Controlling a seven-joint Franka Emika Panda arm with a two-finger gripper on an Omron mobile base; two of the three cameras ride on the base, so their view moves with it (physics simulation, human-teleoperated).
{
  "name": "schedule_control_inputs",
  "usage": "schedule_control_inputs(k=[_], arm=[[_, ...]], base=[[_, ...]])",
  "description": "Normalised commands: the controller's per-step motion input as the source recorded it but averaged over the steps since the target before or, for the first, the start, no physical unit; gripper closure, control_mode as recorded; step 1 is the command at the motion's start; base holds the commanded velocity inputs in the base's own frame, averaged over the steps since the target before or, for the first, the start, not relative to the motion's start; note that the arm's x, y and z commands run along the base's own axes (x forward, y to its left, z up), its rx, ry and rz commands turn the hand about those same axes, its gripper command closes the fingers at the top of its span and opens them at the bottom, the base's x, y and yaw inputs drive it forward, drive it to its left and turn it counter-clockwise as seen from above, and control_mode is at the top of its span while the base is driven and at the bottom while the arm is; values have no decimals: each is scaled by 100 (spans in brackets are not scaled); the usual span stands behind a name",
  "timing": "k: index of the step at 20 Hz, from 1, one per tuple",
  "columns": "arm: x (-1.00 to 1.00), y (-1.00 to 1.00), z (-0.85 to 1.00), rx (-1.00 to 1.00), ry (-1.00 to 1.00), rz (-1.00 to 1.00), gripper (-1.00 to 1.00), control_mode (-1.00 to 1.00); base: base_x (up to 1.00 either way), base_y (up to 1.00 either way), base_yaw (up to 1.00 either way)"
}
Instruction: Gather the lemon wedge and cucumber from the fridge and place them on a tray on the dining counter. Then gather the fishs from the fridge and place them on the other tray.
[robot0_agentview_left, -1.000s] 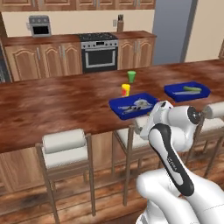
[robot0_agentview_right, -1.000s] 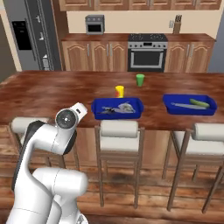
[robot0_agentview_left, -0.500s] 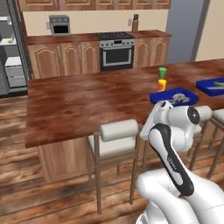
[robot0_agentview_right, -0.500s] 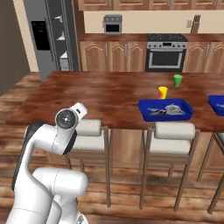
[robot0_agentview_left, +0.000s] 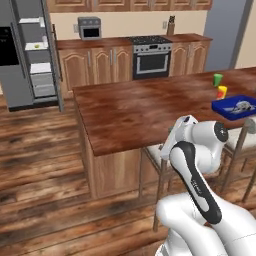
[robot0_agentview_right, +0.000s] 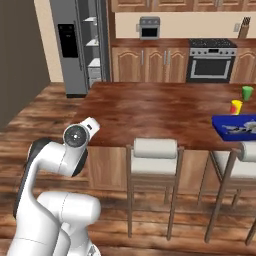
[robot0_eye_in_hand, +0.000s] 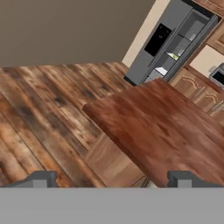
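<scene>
Wooden dining counter (robot0_agentview_left: 135, 112), pincer (robot0_eye_in_hand: 111, 178) agape

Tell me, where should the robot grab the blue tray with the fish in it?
Probably the long near rim of the blue tray, coming down from above. The rim is a thin upright wall, so the open fingers could straddle it, one inside and one outside. The tray lies flat on the dining counter, and a stool stands below, so coming in from the side looks awkward.

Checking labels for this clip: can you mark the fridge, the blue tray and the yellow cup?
fridge (robot0_agentview_right: 79, 47): right base view, on its open shelved interior.
blue tray (robot0_agentview_left: 226, 109): left base view, on its near rim.
yellow cup (robot0_agentview_right: 235, 106): right base view, on its side wall.
</scene>
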Motion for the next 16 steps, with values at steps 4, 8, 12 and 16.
schedule_control_inputs(k=[4, 8, 12, 16], arm=[[0, 0, 0, 0, 0, 0, -100, 100], [0, 0, 0, 0, 0, 0, -100, 100], [0, 0, 0, 0, 0, 0, -100, 100], [0, 0, 0, 0, 0, 0, -100, 100]], base=[[24, 100, 0], [31, 100, 0], [44, 100, -1], [65, 100, -13]])
